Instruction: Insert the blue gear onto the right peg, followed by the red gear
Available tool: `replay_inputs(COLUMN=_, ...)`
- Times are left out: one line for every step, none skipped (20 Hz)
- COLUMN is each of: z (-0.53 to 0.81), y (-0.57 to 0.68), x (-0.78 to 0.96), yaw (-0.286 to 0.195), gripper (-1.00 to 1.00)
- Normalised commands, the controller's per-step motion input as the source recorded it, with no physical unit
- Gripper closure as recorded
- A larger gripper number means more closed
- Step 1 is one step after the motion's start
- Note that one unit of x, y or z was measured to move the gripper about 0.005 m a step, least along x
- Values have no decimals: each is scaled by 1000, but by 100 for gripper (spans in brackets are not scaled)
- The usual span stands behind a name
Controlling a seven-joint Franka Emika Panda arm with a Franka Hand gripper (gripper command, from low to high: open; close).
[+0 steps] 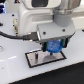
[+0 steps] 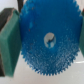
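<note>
My gripper (image 1: 54, 48) is shut on the blue gear (image 1: 54, 47) and holds it just above the white plate with a black border (image 1: 37, 60), toward the plate's end at the exterior view's right. In the wrist view the blue gear (image 2: 47, 37) fills most of the picture, held between the two green pads (image 2: 9, 45). Through its centre hole (image 2: 50, 39) a small dark shape shows against white; I cannot tell if it is the peg. Two pegs can be seen in the exterior view. The red gear is out of view.
The plate lies on a white table (image 1: 15, 72). The arm's white body (image 1: 47, 20) and a black cable (image 1: 15, 35) hang over the scene. Blurred objects stand at the back on the exterior view's left (image 1: 7, 22).
</note>
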Motion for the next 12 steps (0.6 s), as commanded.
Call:
replay_inputs(z=-117, y=-120, x=236, yaw=0, gripper=100)
replay_inputs(z=-72, y=-70, x=297, yaw=0, gripper=100)
replay_inputs(z=-49, y=-50, x=318, yaw=0, gripper=100)
replay_inputs(z=-12, y=-34, x=425, yaw=0, gripper=100)
replay_inputs(z=-28, y=-52, x=353, yaw=0, gripper=100)
replay_inputs(z=0, y=-66, x=154, yaw=0, gripper=100)
replay_inputs(z=183, y=-160, x=103, yaw=0, gripper=100)
replay_inputs(z=497, y=-311, x=26, yaw=0, gripper=100)
replay_inputs(z=551, y=-386, x=103, yaw=0, gripper=100)
replay_inputs(z=574, y=-291, x=83, yaw=0, gripper=100)
replay_inputs(z=480, y=-277, x=154, yaw=0, gripper=100)
replay_inputs(z=466, y=-217, x=154, yaw=0, gripper=100)
